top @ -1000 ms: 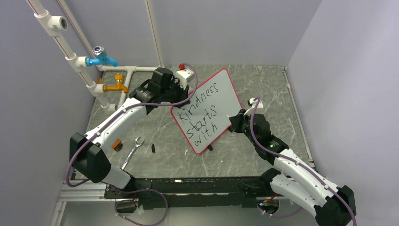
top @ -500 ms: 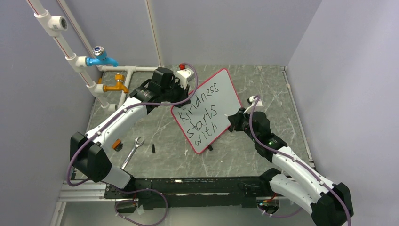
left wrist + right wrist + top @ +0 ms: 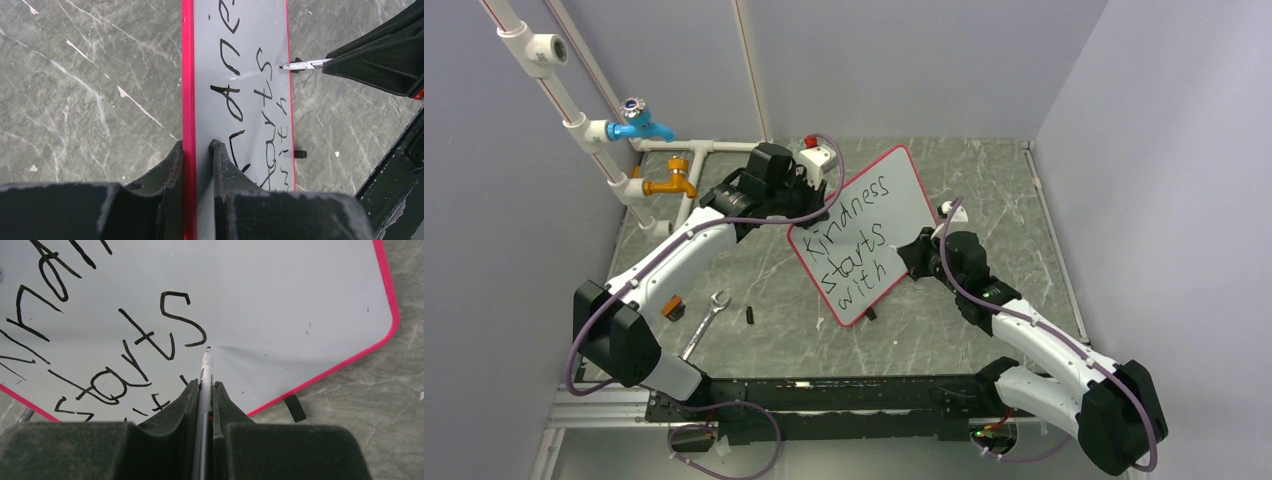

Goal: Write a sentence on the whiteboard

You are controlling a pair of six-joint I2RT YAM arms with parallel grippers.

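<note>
The whiteboard (image 3: 904, 200), white with a red rim, stands tilted on the table. My left gripper (image 3: 804, 218) is shut on its top edge, with one finger on each face (image 3: 197, 145). The sentence (image 3: 856, 240) reads "Kindness starts with" in black over three lines. My right gripper (image 3: 921, 250) is shut on a black-tipped marker (image 3: 206, 370). The marker's tip sits at the board face just right of the last "s" of "starts" (image 3: 182, 320). I cannot tell whether it touches. The left wrist view shows the marker (image 3: 305, 64) reaching in from the right.
A wrench (image 3: 707, 320), a small black cap (image 3: 751, 314) and an orange-black piece (image 3: 672, 308) lie front left. White pipes with a blue tap (image 3: 639, 120) and an orange tap (image 3: 674, 182) stand back left. A white box (image 3: 817, 158) sits on my left wrist. A black strip (image 3: 295, 407) lies by the board's lower edge.
My right arm has moved down and left, bringing the marker from the board's right edge onto its face. The left gripper and the board have not moved.
</note>
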